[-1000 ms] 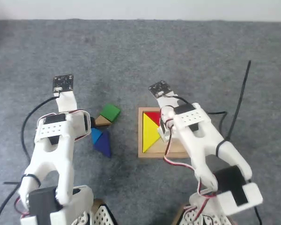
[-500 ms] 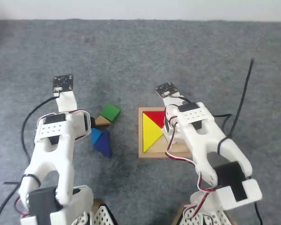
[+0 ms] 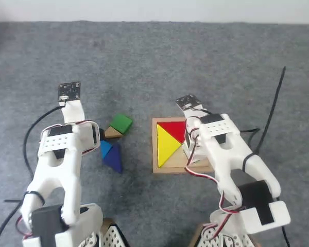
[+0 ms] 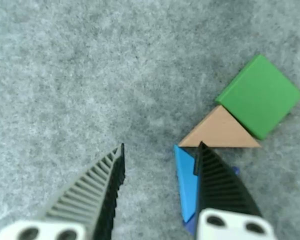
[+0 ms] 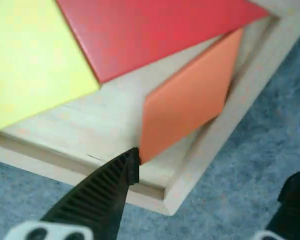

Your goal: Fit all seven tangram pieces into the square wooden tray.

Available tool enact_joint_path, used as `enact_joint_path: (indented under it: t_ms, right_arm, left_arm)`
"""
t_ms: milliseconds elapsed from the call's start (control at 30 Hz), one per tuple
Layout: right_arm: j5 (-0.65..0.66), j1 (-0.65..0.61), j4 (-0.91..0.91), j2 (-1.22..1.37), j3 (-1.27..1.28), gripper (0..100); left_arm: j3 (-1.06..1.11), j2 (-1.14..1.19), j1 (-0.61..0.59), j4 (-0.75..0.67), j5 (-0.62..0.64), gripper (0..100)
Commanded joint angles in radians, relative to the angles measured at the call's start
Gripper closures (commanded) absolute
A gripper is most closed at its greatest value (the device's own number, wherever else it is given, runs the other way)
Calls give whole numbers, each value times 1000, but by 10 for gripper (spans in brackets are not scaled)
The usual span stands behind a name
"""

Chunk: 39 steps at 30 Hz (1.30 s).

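Wooden, likely light and rigid (thin edges), the blue triangle (image 4: 185, 180) needs an edge-to-edge grip; left hand (image 4: 161, 145) and right hand (image 5: 216, 164) gape empty.

The square wooden tray (image 3: 155, 154) lay on the grey felt table (image 3: 144, 62), right of four loose pieces. In it, the yellow wooden triangle (image 3: 166, 144) lay left, the red wooden triangle (image 3: 174, 128) behind it, and the orange wooden parallelogram (image 5: 187, 100) against a wall near a corner, which my right pincer (image 5: 215, 170) straddled. Outside, the green wooden square (image 3: 121, 123) lay farthest back, touching the tan wooden triangle (image 3: 112, 133). The light blue wooden triangle (image 3: 105, 148) and the dark blue wooden triangle (image 3: 114, 158) lay in front, under my left pincer (image 4: 161, 146).
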Motion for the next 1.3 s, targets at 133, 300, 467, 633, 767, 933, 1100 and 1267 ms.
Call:
enact_joint_path:
  t_ms: [133, 300, 467, 633, 767, 933, 1100, 1267]
  right_arm:
    - [55, 151, 2, -50, -20, 564]
    - [55, 154, 2, -50, -28, 564]
    - [49, 163, 4, -50, -52, 564]
    - [46, 162, 7, -51, -95, 564]
    - [46, 165, 12, -50, -129, 564]
    - [26, 185, 12, -54, -133, 564]
    - [11, 113, 47, -116, -127, 564]
    - [8, 31, 85, -170, -127, 564]
  left_arm:
    - [-10, -3, 5, -8, -11, 776]
    - [-10, -3, 5, -6, -11, 776]
    - [-10, -5, 5, -6, -11, 776]
    - [-10, -5, 5, -6, -12, 776]
    - [-10, -5, 5, -6, -12, 776]
    - [-10, -6, 5, -5, -12, 776]
    - [-10, -6, 5, -5, -12, 776]
    - [-10, -8, 5, -5, -12, 776]
